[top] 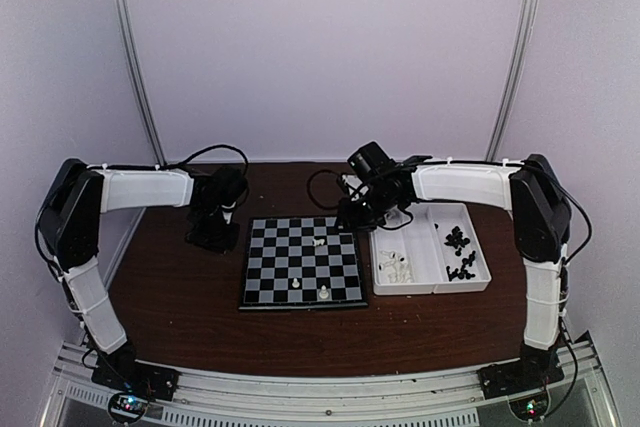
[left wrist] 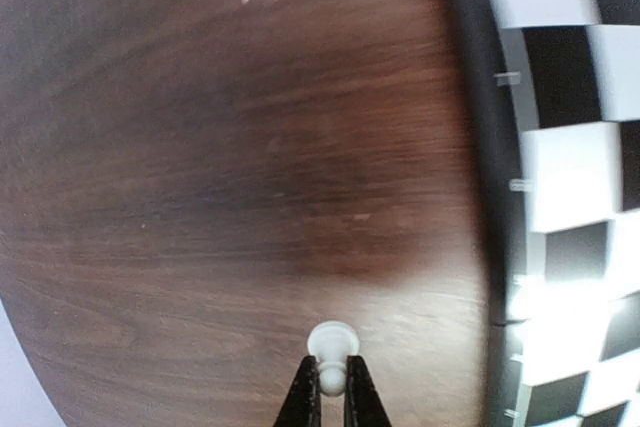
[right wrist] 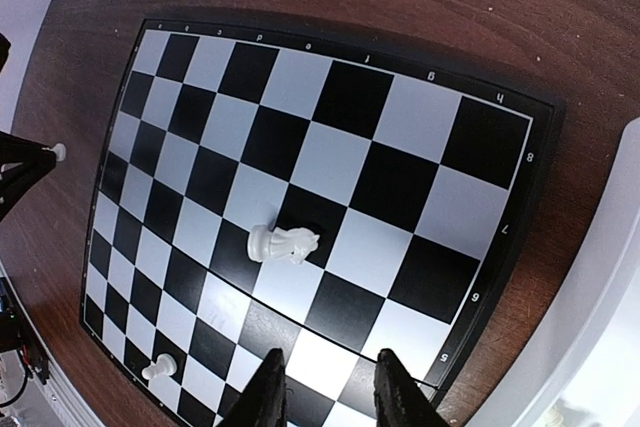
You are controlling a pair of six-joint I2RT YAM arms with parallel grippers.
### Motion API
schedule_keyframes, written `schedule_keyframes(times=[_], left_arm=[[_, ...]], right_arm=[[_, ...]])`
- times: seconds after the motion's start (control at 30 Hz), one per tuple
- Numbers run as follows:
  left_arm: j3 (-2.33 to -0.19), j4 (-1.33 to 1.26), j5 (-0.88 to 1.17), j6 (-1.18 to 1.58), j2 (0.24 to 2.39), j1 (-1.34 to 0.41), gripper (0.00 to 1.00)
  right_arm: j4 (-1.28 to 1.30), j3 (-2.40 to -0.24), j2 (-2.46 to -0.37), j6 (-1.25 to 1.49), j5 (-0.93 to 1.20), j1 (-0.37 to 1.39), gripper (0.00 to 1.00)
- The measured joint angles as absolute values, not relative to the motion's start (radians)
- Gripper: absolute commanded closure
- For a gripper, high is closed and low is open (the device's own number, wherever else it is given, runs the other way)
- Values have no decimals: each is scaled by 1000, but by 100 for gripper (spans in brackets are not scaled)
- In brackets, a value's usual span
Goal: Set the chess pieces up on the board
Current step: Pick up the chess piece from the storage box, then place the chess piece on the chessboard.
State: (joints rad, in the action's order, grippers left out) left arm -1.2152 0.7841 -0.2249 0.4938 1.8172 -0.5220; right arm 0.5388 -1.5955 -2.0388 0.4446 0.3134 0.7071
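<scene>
Nearest the arm bases, two white pieces stand upright on the board (top: 303, 263): a larger one in the row along its near edge and right of centre, and a pawn one row further in, left of centre. Further in, a white knight (top: 319, 243) lies tipped on its side across the middle squares.

Just to the right of the board sits a white tray (top: 432, 290) with two compartments. White pieces (top: 395, 265) lie in the compartment next to the board and black pieces (top: 458, 252) in the outer one.

On the other side, the left gripper (top: 213, 232) reaches down over the bare brown surface (top: 180, 297) just beside the board's far left corner. Its fingers are pinched tight on a second white pawn (left wrist: 332, 347), off the board. I cannot tell whether that pawn touches the wood.

Farthest back, the right gripper (top: 365, 209) hangs over the board's far right corner. Its fingers (right wrist: 395, 387) stand apart with nothing between them, only checks below.
</scene>
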Motion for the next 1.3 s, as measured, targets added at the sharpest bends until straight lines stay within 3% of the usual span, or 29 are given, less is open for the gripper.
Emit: schedule_keyframes(times=[0.63, 1.3], left_arm=[[-1244, 838, -62, 545, 1753, -775, 100], [-1185, 836, -29, 588, 1750, -789, 100]], right_arm=[[573, -1638, -2059, 414, 294, 707, 70], [565, -1636, -2059, 415, 294, 707, 70]])
